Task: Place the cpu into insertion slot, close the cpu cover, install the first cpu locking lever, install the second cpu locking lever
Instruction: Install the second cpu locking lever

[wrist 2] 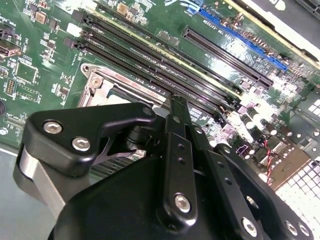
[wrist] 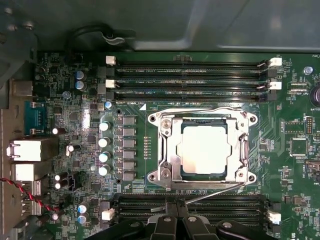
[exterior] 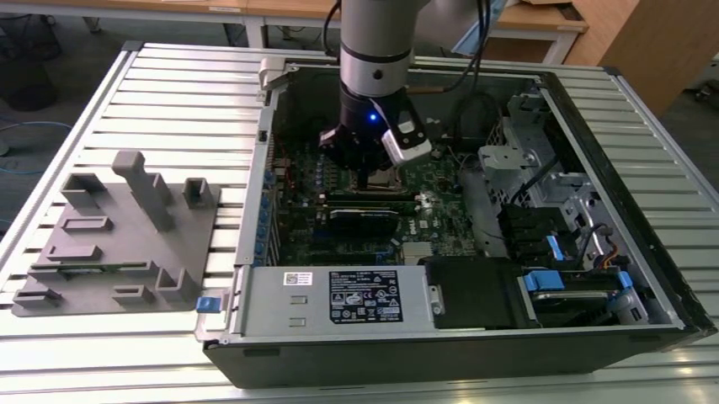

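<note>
Cpu [wrist: 206,149] sits framed by cpu cover [wrist: 170,150]; closed claw [wrist: 176,210] at socket's edge.

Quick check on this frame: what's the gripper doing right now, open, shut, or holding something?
Gripper: fingers together, apparently shut at a thin locking lever beside the cpu cover, which lies closed over the cpu.

Little readable anywhere: just a black printed label [exterior: 365,296] and a small white sticker [exterior: 298,278] on the grey metal box [exterior: 269,310] at the near side of the open black computer case [exterior: 450,364], plus tiny white lettering on the green motherboard [wrist: 90,95], mostly too small to make out.
</note>
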You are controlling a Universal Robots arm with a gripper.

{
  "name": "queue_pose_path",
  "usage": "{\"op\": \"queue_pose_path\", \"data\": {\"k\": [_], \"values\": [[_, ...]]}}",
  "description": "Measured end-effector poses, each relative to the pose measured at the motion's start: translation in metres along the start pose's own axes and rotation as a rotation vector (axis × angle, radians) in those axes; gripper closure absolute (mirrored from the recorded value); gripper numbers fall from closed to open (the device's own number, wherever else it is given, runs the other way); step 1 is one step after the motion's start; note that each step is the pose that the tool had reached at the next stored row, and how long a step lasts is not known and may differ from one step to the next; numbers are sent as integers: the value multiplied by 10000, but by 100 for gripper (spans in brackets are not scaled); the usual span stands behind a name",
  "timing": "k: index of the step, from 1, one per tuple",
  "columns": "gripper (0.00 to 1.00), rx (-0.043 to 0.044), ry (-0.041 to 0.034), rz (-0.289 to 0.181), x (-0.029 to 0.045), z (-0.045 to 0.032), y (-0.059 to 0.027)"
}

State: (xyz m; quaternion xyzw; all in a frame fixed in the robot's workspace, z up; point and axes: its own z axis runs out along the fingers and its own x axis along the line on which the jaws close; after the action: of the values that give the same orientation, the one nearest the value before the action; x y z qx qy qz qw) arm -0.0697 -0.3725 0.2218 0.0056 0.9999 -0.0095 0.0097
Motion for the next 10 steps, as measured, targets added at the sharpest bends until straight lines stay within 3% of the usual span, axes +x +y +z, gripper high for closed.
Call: {"op": "queue_pose_path", "data": {"k": [10], "values": [[89,14,2,9,1,24,0]]}}
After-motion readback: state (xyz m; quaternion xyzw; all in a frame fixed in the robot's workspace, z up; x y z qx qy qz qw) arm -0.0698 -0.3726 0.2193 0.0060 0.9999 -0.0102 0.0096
